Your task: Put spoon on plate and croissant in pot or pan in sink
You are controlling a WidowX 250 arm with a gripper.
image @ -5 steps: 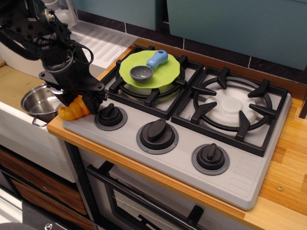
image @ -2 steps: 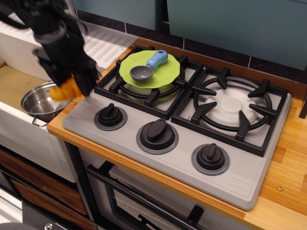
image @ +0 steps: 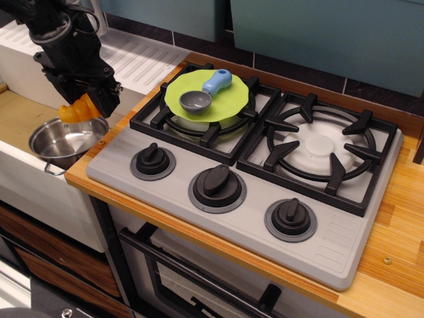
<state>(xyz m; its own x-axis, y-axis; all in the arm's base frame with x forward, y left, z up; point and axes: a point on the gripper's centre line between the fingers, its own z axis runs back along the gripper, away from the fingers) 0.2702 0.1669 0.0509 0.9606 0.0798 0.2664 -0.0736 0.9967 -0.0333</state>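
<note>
The spoon (image: 204,92), grey bowl and light-blue handle, lies on the lime-green plate (image: 232,103), which rests on the left burner grate. My gripper (image: 83,106) is shut on the orange-yellow croissant (image: 77,110) and holds it in the air just above the steel pot (image: 63,142). The pot stands on the tan floor of the sink (image: 20,119) at the left, and its inside shows nothing in it. The arm's black body hides the upper part of the croissant.
The grey stove top (image: 199,218) carries three black knobs (image: 217,181) in front and a second burner grate (image: 324,149) at the right. The ribbed white drainboard (image: 142,59) lies behind the sink. A wooden counter edge (image: 79,177) runs between sink and stove.
My gripper has lifted the croissant off the stove's front left corner and carried it left and up, over the pot in the sink. The spoon and plate have not moved.
</note>
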